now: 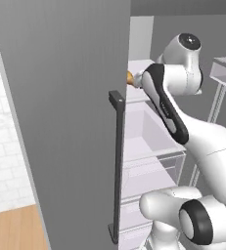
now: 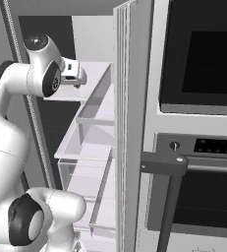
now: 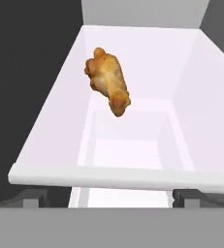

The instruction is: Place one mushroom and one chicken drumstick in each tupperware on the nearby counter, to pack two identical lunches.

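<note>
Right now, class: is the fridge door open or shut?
Open. The fridge door is swung aside, exposing the white shelf where a chicken drumstick lies.

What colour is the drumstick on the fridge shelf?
Golden orange-brown, mottled; the chicken drumstick shows best in the hand view.

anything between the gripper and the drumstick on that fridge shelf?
Nothing visible. In the hand view the chicken drumstick lies alone on the white shelf, with the open gripper at the shelf's front edge and bare shelf between them.
</note>
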You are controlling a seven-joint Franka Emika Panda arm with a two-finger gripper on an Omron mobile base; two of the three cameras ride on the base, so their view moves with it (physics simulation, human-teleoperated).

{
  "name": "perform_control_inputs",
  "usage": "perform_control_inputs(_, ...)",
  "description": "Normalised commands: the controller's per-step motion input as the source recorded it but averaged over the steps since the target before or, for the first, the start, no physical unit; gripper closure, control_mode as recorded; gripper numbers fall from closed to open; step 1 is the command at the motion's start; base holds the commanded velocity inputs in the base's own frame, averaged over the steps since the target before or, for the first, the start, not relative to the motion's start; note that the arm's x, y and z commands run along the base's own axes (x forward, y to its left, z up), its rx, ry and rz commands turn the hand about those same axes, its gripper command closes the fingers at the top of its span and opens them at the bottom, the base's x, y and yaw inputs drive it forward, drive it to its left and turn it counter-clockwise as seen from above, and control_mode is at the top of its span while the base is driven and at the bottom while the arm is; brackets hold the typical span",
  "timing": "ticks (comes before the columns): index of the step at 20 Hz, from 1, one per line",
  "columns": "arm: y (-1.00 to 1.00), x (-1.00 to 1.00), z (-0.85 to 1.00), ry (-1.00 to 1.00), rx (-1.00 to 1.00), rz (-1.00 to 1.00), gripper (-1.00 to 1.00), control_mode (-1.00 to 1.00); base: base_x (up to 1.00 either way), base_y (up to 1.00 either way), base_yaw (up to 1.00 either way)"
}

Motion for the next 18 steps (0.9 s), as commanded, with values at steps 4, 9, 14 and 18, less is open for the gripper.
perform_control_inputs(4,0.16,0.63,0.10,0.02,-0.03,0.00,-1.00,-1.00,0.00,0.00,0.00)
perform_control_inputs(9,0.00,0.42,-0.13,0.08,0.00,0.00,-1.00,-1.00,0.00,0.00,0.00)
perform_control_inputs(14,-0.01,0.27,-0.25,0.02,0.00,0.00,-1.00,-1.00,0.00,0.00,0.00)
perform_control_inputs(18,-0.02,0.06,-0.31,0.00,0.00,0.02,-1.00,-1.00,0.00,0.00,0.00)
